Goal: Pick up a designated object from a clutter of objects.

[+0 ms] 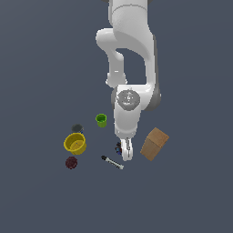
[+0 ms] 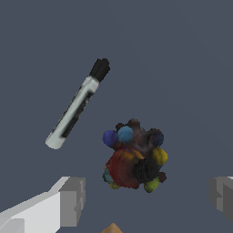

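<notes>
The designated object [image 2: 134, 157] is a small dark lump with red, blue, yellow and green specks, resting on the grey floor. In the exterior view only a sliver of the lump [image 1: 118, 148] shows beside the hand. My gripper [image 2: 145, 198] hangs just above it, open, with one finger [image 2: 68, 200] on each side of the lump and nothing touching. Seen from outside, the gripper [image 1: 126, 154] points down between the marker and the tan box. The rest of the clutter of objects spreads to the exterior view's left.
A black-and-white marker [image 1: 112, 162] [image 2: 75, 109] lies close to the lump. A tan box [image 1: 154, 143] stands on the exterior view's right. A green cup [image 1: 101, 120], grey cup [image 1: 77, 129], yellow bowl [image 1: 75, 144] and dark red ball [image 1: 71, 162] sit to the left.
</notes>
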Controlling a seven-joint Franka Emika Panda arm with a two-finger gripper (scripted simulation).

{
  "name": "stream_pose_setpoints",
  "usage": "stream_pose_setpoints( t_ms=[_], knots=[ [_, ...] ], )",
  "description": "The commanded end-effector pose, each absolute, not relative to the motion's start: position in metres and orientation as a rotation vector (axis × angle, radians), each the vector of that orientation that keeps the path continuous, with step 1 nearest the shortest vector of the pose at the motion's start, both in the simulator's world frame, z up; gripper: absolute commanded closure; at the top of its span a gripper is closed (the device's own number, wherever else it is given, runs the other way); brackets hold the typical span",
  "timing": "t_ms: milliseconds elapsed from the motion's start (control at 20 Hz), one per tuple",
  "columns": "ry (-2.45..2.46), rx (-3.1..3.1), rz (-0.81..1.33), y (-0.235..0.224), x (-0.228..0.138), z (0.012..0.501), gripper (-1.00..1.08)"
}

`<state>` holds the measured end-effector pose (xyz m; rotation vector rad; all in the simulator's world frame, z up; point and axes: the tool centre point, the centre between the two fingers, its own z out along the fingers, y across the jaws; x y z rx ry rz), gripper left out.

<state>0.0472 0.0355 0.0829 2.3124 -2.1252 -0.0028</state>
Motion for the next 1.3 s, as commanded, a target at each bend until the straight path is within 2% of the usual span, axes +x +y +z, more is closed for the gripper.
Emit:
stream_pose_setpoints(
  t_ms=[0,400,1100,1150,1250],
  knots=[
    [-2.146,2.294,-0.001,0.036,0.047,0.081,-0.92],
    [-2.148,2.292,-0.001,0.036,0.047,0.075,-0.92],
    [-2.153,2.288,0.0,0.036,0.047,0.03,-0.92],
    [-2.153,2.288,0.0,0.036,0.047,0.03,1.08],
    [-2.153,2.288,0.0,0.036,0.047,0.03,1.08]
  ],
)
